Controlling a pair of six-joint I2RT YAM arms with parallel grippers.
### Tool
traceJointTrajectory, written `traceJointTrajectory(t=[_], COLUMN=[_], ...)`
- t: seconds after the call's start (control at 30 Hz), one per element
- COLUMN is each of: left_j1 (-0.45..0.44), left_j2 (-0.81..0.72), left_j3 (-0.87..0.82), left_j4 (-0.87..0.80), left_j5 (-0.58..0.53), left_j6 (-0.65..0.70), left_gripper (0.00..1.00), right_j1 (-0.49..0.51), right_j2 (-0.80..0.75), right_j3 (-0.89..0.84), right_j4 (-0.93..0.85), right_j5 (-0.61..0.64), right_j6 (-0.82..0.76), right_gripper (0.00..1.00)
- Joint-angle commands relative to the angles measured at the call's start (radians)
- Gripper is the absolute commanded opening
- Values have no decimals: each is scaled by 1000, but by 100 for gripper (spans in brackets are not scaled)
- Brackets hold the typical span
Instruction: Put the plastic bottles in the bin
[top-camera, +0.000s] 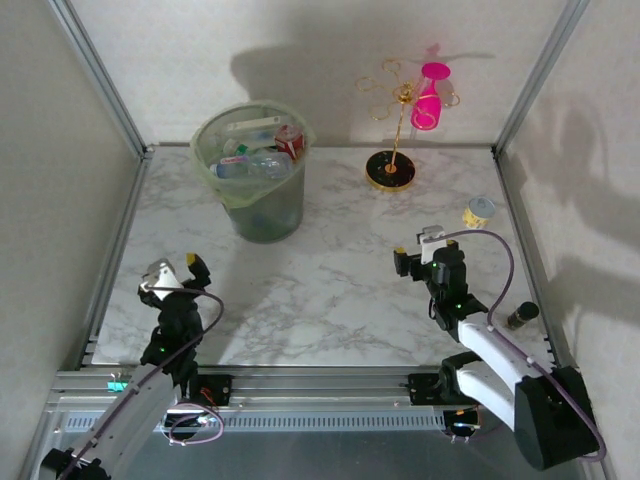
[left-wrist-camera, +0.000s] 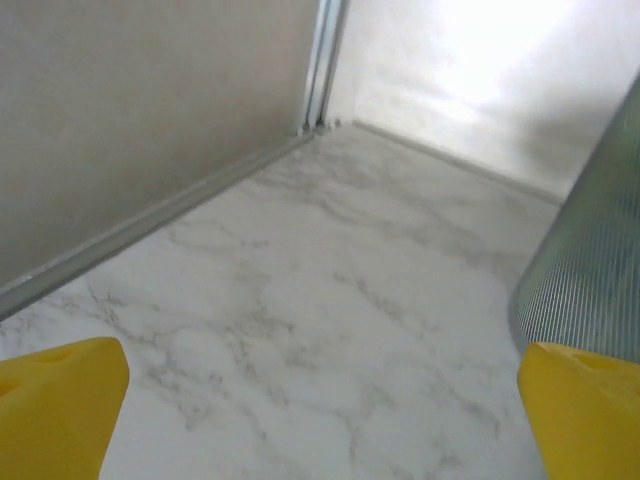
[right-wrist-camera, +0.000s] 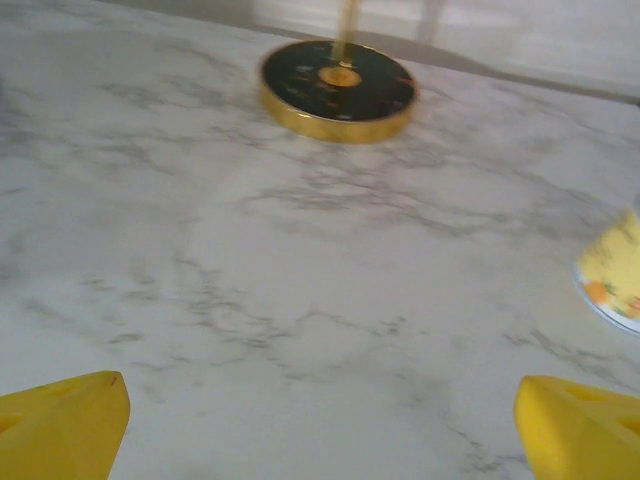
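The bin (top-camera: 268, 212) stands on the marble table (top-camera: 330, 295), and the plastic bottles (top-camera: 250, 164) lie heaped inside it, up to its rim. The left gripper (top-camera: 178, 270) hangs in front of the bin, a little to its left, its fingers spread wide around nothing. The right gripper (top-camera: 417, 252), well to the bin's right, is likewise spread and empty. Farther right of the bin lies a small dark thing (top-camera: 523, 315), perhaps another bottle.
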Motion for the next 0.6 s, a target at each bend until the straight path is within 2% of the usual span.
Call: traceJointTrajectory(t=[0.0, 0.1, 0.23, 0.27, 0.4, 0.47, 0.57], left_j1=[82, 98, 100, 103, 134, 136, 137], left_j2=[86, 241, 447, 496, 723, 826, 922], left_j3=[-41, -33, -19, -12, 50, 96, 213], left_j4=[184, 345, 567, 616, 789, 854, 751], left_j5=[55, 156, 153, 173, 364, 410, 521], left_j6=[-50, -25, 1, 22, 81, 100, 183], left_gripper=[99, 99, 99, 99, 99, 99, 99], right_j1=[-63, -88, -161, -176, -236, -255, -280], right_j2=[51, 142, 239, 255, 324, 374, 487], right_j3=[-27, -19, -25, -30, -30, -30, -72], right_j4=[182, 229, 316, 368, 569, 655, 847], right_j5=[32, 49, 123, 121, 17, -12, -92], right_j6=[62, 36, 128, 132, 105, 110, 124], right_gripper=[99, 99, 99, 99, 99, 99, 99])
